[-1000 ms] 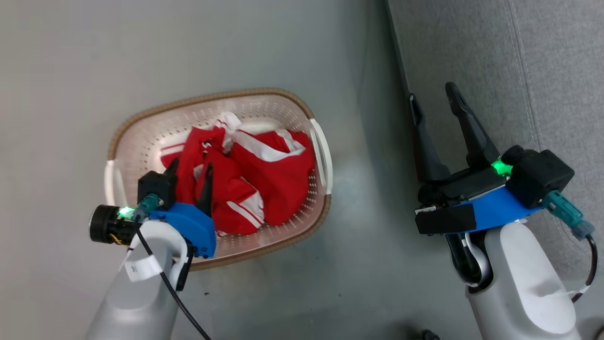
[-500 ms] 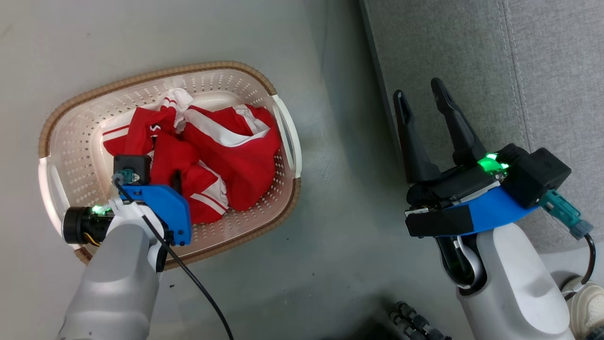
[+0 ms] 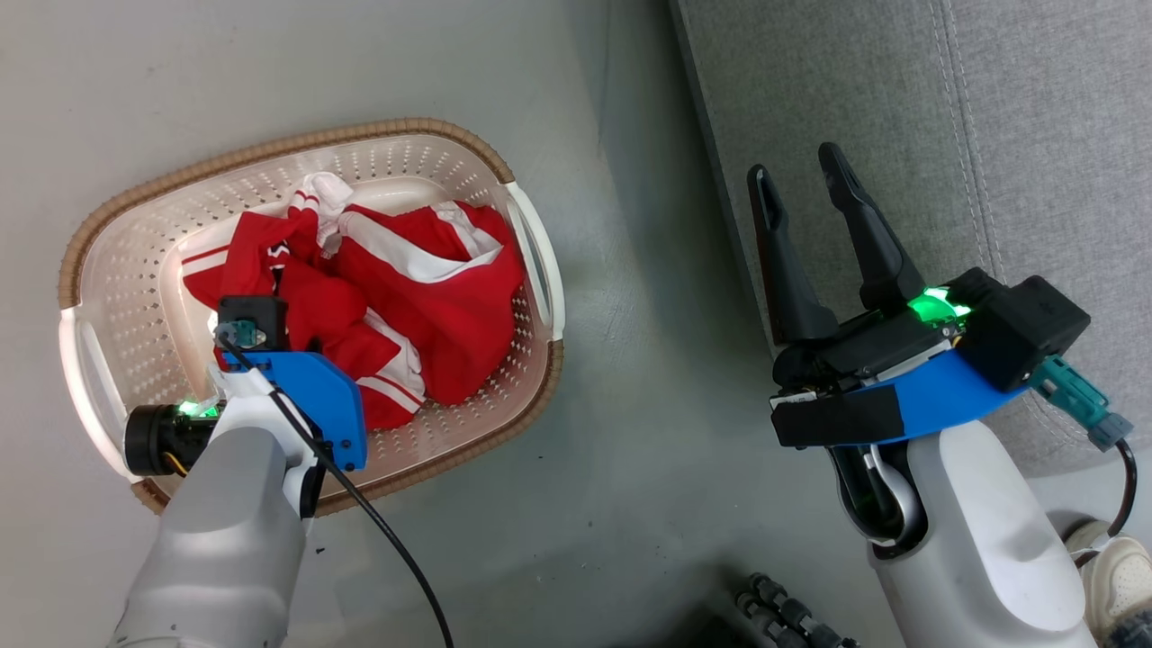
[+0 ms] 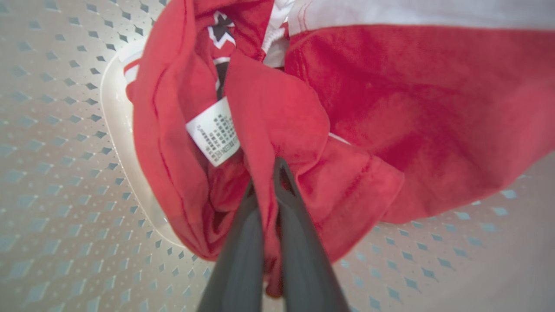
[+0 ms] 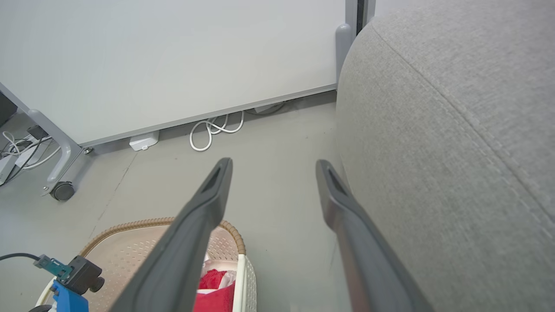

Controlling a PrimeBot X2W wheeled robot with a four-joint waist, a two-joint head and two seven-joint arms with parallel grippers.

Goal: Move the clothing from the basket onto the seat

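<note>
Red clothing (image 3: pixel 450 306) heaped in basket (image 3: pixel 270 148) | left end effector (image 4: pixel 267 173) pinching it

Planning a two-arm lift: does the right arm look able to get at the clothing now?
Probably yes: the right end effector is open and empty, only bare floor separates it from the basket, and the clothing lies uncovered.

Grey floor (image 3: pixel 630 432) w/ basket (image 3: pixel 270 149), white cable (image 5: pixel 212 130).
</note>
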